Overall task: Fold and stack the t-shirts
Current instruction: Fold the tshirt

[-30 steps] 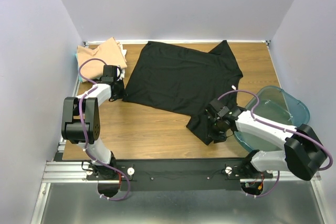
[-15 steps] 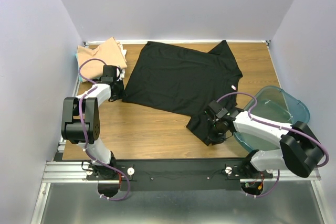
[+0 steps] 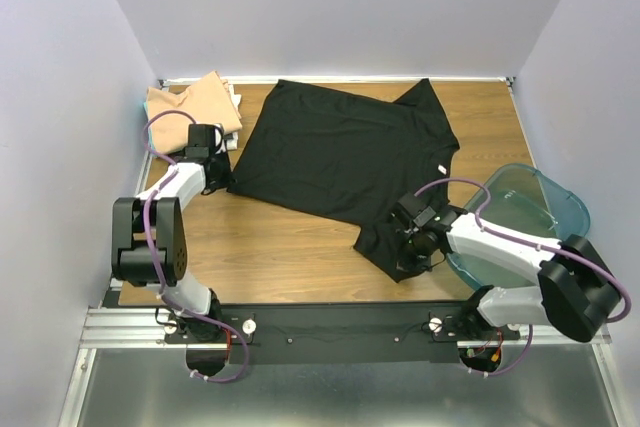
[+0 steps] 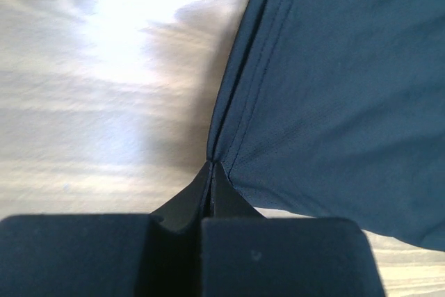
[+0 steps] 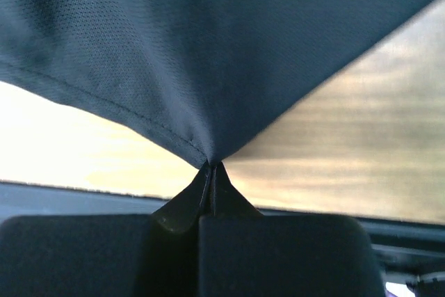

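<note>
A black t-shirt (image 3: 345, 152) lies spread across the wooden table, with a small white tag (image 3: 441, 168) at its right edge. My left gripper (image 3: 228, 175) is shut on the shirt's left hem corner (image 4: 212, 161). My right gripper (image 3: 405, 247) is shut on the shirt's near right corner (image 5: 211, 158), which is lifted off the wood. A folded tan t-shirt (image 3: 195, 99) sits on paler cloth at the back left corner.
A clear teal plastic bin (image 3: 535, 212) stands at the table's right edge, right behind my right arm. Bare wood (image 3: 270, 247) shows between the shirt and the near table edge. Purple walls enclose the table on three sides.
My right gripper has closed on the shirt's near right corner. My left gripper has drawn the left hem corner slightly up and left.
</note>
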{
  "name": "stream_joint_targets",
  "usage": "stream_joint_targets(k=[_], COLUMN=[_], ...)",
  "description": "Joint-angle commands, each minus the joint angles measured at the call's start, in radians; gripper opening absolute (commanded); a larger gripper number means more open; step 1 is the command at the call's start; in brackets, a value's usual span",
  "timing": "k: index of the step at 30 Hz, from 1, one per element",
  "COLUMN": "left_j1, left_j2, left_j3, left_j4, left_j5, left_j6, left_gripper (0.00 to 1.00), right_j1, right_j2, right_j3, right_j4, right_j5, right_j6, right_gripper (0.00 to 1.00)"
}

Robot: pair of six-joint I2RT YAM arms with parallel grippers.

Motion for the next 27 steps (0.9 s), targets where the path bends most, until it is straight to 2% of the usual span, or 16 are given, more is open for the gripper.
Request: stream_joint_targets(k=[1,7,15,21,27], left_j1=[0.031,0.04,0.043,0.043,0.043], left_j2=[-0.083,-0.142,-0.217,-0.249,-0.2], left_j3=[-0.03,-0.047,0.011,0.014,0.039], left_j4=[-0.049,-0.074,-0.176,-0.194,-0.161], left_j5=[-0.033,-0.039,-0.024,0.013,0.064], left_j6=[0.018,0.007,-0.001,-0.007,-0.013], left_gripper=[0.0,0.0,0.0,0.0,0.0], right_j1=[0.019,0.033,0.062,0.061,0.061], right_j2=[-0.059,-0.105,-0.163,-0.137,-0.05], right_j3=[0.016,0.043,0.117,0.241,0.359], right_j4=[-0.101,-0.206,-0.314,-0.345,-0.351], right_j5=[-0.044,-0.051,-0.045,0.041,0.189], right_j6=[0.04,0.062,0.118,0.149,0.126], right_gripper=[0.0,0.0,0.0,0.0,0.0])
